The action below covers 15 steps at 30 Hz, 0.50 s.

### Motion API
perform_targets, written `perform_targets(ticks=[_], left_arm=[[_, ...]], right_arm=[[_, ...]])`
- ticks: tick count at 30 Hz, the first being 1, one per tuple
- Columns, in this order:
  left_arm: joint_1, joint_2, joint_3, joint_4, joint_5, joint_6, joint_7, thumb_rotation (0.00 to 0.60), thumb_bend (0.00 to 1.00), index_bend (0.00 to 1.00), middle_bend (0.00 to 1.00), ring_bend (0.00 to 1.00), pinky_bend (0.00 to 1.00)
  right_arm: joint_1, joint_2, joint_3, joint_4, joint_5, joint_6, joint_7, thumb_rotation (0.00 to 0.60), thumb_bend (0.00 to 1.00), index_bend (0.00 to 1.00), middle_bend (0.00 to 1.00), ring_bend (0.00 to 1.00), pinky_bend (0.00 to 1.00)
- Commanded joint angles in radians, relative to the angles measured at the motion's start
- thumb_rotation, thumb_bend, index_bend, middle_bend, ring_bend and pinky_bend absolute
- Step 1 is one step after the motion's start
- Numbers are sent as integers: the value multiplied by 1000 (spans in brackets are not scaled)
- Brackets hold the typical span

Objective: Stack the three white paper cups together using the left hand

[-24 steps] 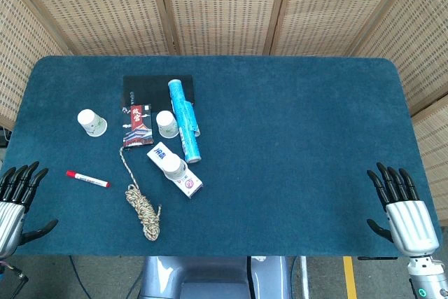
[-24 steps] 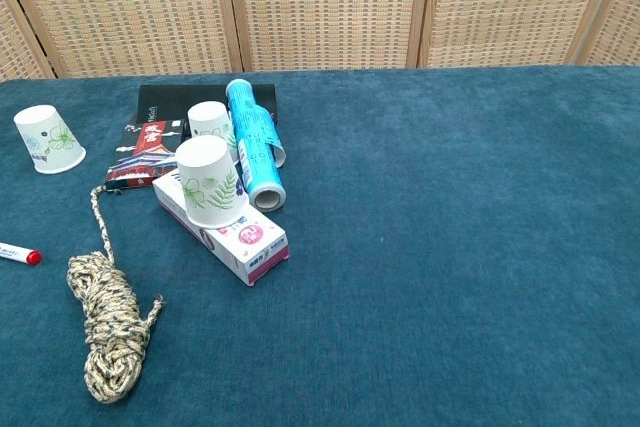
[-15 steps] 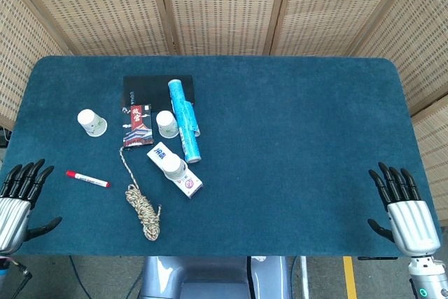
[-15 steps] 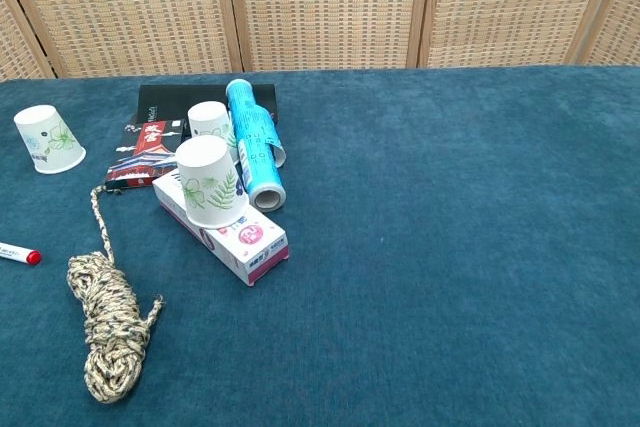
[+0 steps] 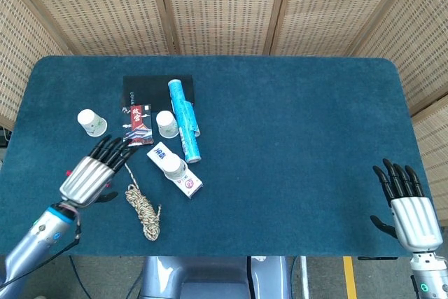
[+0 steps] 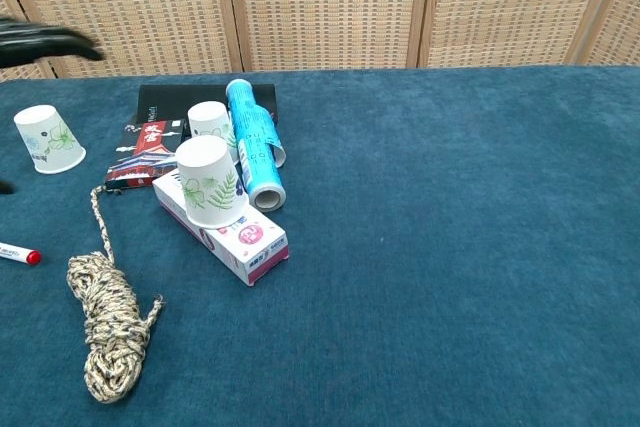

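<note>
Three white paper cups with green leaf prints stand upside down. One cup point(image 5: 92, 122) point(image 6: 48, 139) is alone at the left. Another cup point(image 5: 166, 124) point(image 6: 211, 123) stands in front of the black booklet. The third cup point(image 5: 171, 165) point(image 6: 209, 182) sits on the white and pink box point(image 5: 176, 171) point(image 6: 225, 228). My left hand point(image 5: 93, 171) hovers open over the table, its dark fingertips point(image 6: 45, 40) pointing toward a red and black box. At the near right edge my right hand point(image 5: 407, 204) lies open and holds nothing.
A black booklet point(image 5: 147, 93) point(image 6: 160, 107) and a blue tube point(image 5: 184, 120) point(image 6: 252, 142) lie by the cups. A coiled rope point(image 5: 142, 206) point(image 6: 104, 327) lies in front. A red marker point(image 6: 14, 254) is partly hidden under my left hand.
My left hand has swung from the table's near left corner inward and forward, now over the marker near the lone cup. The right hand has slid slightly back.
</note>
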Motion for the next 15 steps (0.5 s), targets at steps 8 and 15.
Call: perform_targets(ticks=[8, 15], left_arm=[[-222, -211, -79, 168, -83, -192, 42, 600, 48, 175, 18, 109, 145], [-276, -254, -83, 223, -190, -261, 89, 600, 48, 235, 69, 151, 203]], right_arm=[[11, -3, 12, 7, 34, -25, 6, 600, 0, 49, 0, 0, 0], [16, -2, 17, 11, 49, -36, 19, 600, 0, 49, 0, 0, 0]])
